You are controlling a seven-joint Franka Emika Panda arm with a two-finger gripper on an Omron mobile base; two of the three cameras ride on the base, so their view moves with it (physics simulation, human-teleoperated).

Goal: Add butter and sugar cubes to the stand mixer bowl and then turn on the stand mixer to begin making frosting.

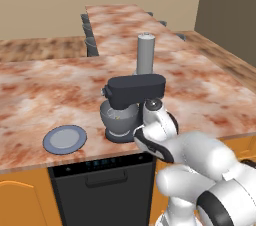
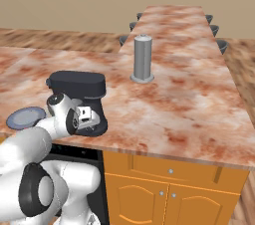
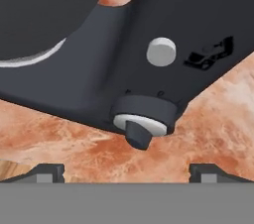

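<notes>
From your left base view, working left to right: the flat blue-grey plate (image 1: pixel 64 139) lies on the marbled tabletop (image 1: pixel 45 90) near its front edge, bare on top. Well to its right sits the stand mixer (image 1: pixel 134 95), its black head lowered over the stand mixer bowl (image 1: pixel 118 117). Inside the bowl you can catch a small pale-tan speck; too small to tell what it is. Behind the mixer, apart from it, stands a tall grey cylinder (image 1: pixel 145 54). The white arm's wrist crowds the mixer's right side, just beside the column.

From your right base view, same order: the plate (image 2: pixel 26 116) shows at the far left edge of the tabletop (image 2: pixel 189 99), then the mixer (image 2: pixel 79 100), with the hand pressed in close against its near side. The cylinder (image 2: pixel 142 58) stands farther back and to the right. Below the front edge there are orange cabinet doors (image 2: pixel 164 191).

In your hand view, the mixer's dark column (image 3: pixel 163 34) is close up. On it you see a pale round button (image 3: pixel 161 52), and lower down the round side knob (image 3: pixel 143 119) with a dark stub at its centre. The gripper (image 3: pixel 127 172) has its jaws spread wide, one tip at each side, holding nothing, with the knob above and between them and not touching either.
</notes>
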